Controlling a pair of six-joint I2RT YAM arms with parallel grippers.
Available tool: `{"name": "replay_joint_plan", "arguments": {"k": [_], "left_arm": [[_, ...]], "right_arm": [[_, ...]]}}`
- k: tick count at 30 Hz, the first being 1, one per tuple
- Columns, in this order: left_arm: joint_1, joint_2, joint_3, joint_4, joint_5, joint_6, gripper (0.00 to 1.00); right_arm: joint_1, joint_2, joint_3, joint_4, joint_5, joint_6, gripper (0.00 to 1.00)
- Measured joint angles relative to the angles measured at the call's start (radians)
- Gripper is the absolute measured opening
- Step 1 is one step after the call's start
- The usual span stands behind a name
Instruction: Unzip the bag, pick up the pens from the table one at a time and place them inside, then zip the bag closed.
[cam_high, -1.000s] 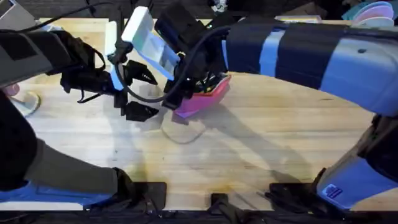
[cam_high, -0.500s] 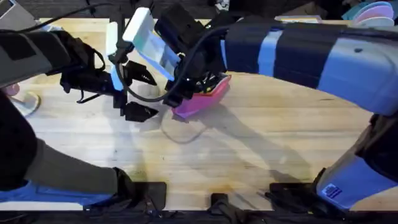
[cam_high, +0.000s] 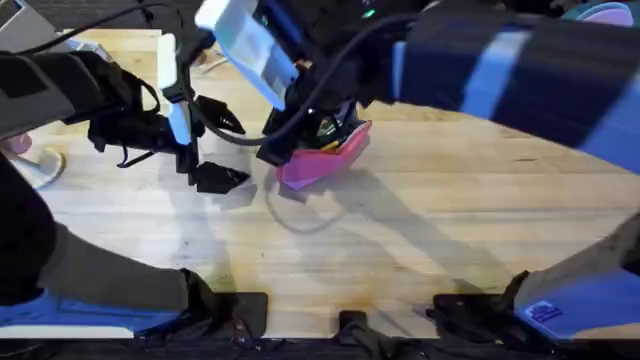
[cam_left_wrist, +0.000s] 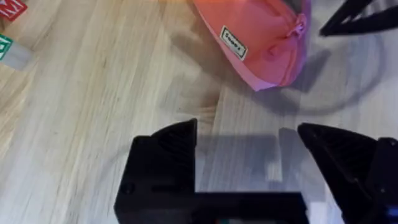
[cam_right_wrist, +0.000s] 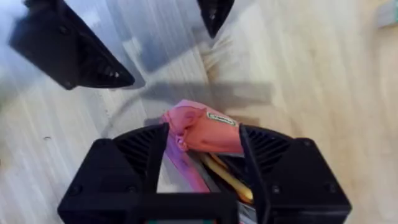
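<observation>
One orange-yellow pen (cam_right_wrist: 225, 175) inside pink bag (cam_high: 318, 160) | right claw (cam_right_wrist: 202, 146) part open above bag | left claw (cam_left_wrist: 247, 140) apart, empty

A robotics lab or test bench, by every sign. Two robot arms are mounted at the near edge of a light wood butcher-block table (cam_high: 420, 230), their bases at five and seven o'clock, with black cables (cam_high: 130, 15) trailing across at eleven o'clock. Toy letter blocks (cam_left_wrist: 11, 28) lie on the wood as loose props. At one o'clock, past the table's far edge, stacked pastel bowls (cam_high: 605, 15) sit like stored supplies.
</observation>
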Motion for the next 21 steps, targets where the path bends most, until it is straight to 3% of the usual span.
{"name": "replay_joint_plan", "arguments": {"k": [4,7,11,12,16,21], "left_arm": [[0.0,0.0,0.0,0.005,0.0,0.013,0.993],[0.009,0.0,0.0,0.005,0.005,0.076,0.993],[0.045,0.0,0.0,0.0,0.026,0.129,0.994],[0.079,0.004,0.0,-0.007,0.043,0.156,0.993],[0.13,0.063,0.0,-0.055,0.07,0.223,0.993],[0.144,0.107,0.0,-0.066,0.089,0.259,0.993]], "right_arm": [[-0.001,-0.029,0.0,0.002,0.0,0.003,0.76],[-0.002,-0.024,0.0,-0.001,0.002,0.003,0.78],[-0.002,-0.024,0.0,-0.001,0.002,0.003,0.802],[-0.002,-0.024,0.0,0.002,0.002,0.003,0.825],[-0.002,-0.008,0.0,0.006,0.002,0.003,0.846],[-0.002,0.042,0.0,0.019,0.002,0.003,0.85]]}}
